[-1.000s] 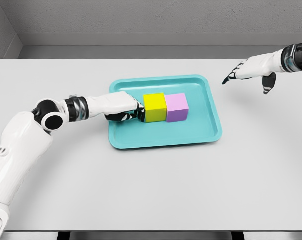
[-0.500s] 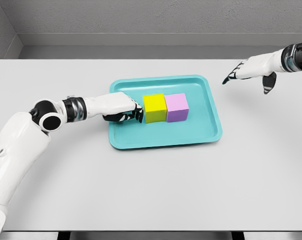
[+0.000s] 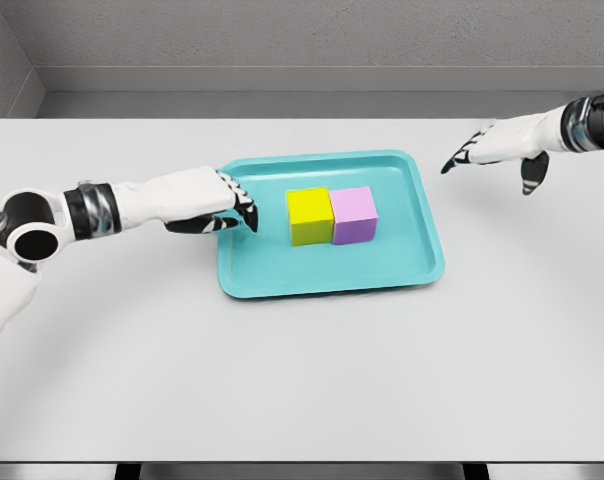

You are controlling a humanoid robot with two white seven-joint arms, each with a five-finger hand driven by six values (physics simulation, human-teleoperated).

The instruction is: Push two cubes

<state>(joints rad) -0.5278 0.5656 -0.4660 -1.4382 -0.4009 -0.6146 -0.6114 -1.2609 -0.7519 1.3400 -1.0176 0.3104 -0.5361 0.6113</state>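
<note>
- The two cubes, a solid yellow cube (image 3: 309,216) and a solid lilac cube (image 3: 354,214), sit side by side with their faces touching, near the middle of a shallow turquoise plastic tray (image 3: 282,276) with a raised rim and rounded corners.
- The plain light-grey table (image 3: 302,380) is bare in front of the tray; its near edge shows just above the bottom of the frame.
- The left arm enters from the left edge, its shoulder and upper part cropped; only the black elbow joint, the banded wrist and the forearm show.
- The left hand (image 3: 210,207) hovers at the tray's left rim, fingers held together and extended, dark fingertips (image 3: 247,215) pointing toward the yellow cube. A clear strip of tray floor separates the fingertips from the cube; whether the hand touches the rim is hard to tell.
- Open tray floor lies in front of both cubes, behind them, and to the right of the lilac cube up to the right rim.
- The right hand (image 3: 497,148) hangs well apart from the tray, above the table at the far right, fingers loosely spread and holding nothing; its arm is cut off by the right edge.
- Behind the table runs a grey wall.
</note>
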